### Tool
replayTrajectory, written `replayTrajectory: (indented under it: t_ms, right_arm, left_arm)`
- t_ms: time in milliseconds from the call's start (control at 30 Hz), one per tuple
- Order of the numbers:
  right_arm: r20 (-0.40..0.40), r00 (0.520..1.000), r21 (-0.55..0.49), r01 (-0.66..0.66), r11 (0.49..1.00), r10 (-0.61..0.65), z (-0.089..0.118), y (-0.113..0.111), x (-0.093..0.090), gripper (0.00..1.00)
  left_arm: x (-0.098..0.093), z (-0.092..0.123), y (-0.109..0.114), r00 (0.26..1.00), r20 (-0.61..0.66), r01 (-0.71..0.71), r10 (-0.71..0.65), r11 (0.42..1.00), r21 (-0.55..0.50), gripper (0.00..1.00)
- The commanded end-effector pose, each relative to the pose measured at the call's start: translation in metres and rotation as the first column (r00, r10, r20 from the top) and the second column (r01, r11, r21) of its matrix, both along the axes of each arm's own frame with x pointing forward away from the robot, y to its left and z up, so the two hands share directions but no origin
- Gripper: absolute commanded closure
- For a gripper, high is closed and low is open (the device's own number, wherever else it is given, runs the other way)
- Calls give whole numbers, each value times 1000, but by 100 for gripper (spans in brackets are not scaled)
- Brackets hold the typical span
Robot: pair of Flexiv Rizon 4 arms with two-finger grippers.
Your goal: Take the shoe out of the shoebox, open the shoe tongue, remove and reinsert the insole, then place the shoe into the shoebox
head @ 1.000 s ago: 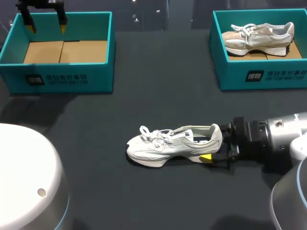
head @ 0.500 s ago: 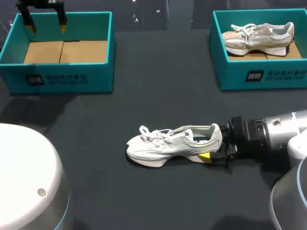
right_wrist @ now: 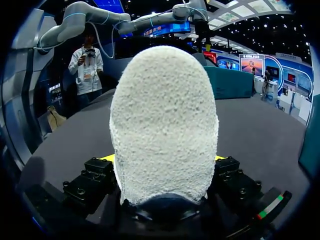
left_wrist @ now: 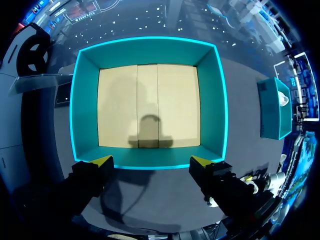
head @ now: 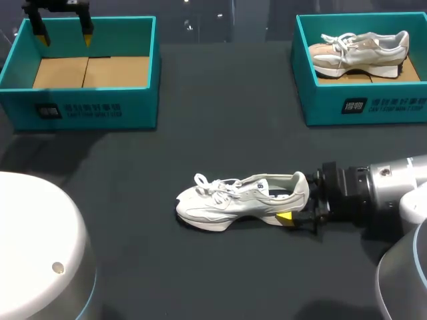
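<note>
A white sneaker point(head: 233, 203) lies on its sole in the middle of the dark table, toe to the left. My right gripper point(head: 292, 207) reaches in low from the right and is shut on the heel; one yellow tip shows at the near side. In the right wrist view the fuzzy heel point(right_wrist: 165, 120) fills the gap between the fingers point(right_wrist: 100, 172). An empty teal shoebox point(head: 87, 110) stands at the back left. Over its near side hangs my left gripper point(head: 64, 39), open and holding nothing. Seen from the left wrist, that gripper point(left_wrist: 151, 161) hovers above the box wall point(left_wrist: 150, 52).
A second teal box point(head: 363, 103) at the back right holds another pale sneaker point(head: 360, 52); it also shows small in the left wrist view point(left_wrist: 274, 110). Bare dark table surrounds the middle shoe on all sides.
My right gripper has slid a little to the left and its fingers have drawn in onto the shoe's heel. The shoe and the left arm have stayed put.
</note>
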State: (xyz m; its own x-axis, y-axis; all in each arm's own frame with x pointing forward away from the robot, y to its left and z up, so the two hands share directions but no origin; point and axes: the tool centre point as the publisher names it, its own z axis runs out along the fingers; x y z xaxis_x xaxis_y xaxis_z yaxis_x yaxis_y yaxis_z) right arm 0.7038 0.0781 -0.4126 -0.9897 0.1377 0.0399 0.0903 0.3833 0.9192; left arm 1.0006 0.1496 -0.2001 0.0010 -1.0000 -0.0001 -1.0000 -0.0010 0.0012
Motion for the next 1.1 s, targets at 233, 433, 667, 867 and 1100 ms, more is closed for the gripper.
replayTrajectory:
  t_ms: [233,433,667,867,1100]
  right_arm:
    - [3,1000,2,-15,1000,15,1,0,-1,100]
    - [3,1000,2,-15,1000,15,1,0,-1,100]
    - [3,1000,2,-15,1000,15,1,0,-1,100]
    - [3,1000,2,-15,1000,15,1,0,-1,100]
    - [3,1000,2,-15,1000,15,1,0,-1,100]
  left_arm:
    - [0,0,0,1000,0,0,0,1000,0,0]
    - [0,0,0,1000,0,0,0,1000,0,0]
    - [0,0,0,1000,0,0,0,1000,0,0]
    - [-24,16,-25,997,-7,-74,74,997,-3,0]
    - [-70,31,-76,997,29,-75,74,997,28,0]
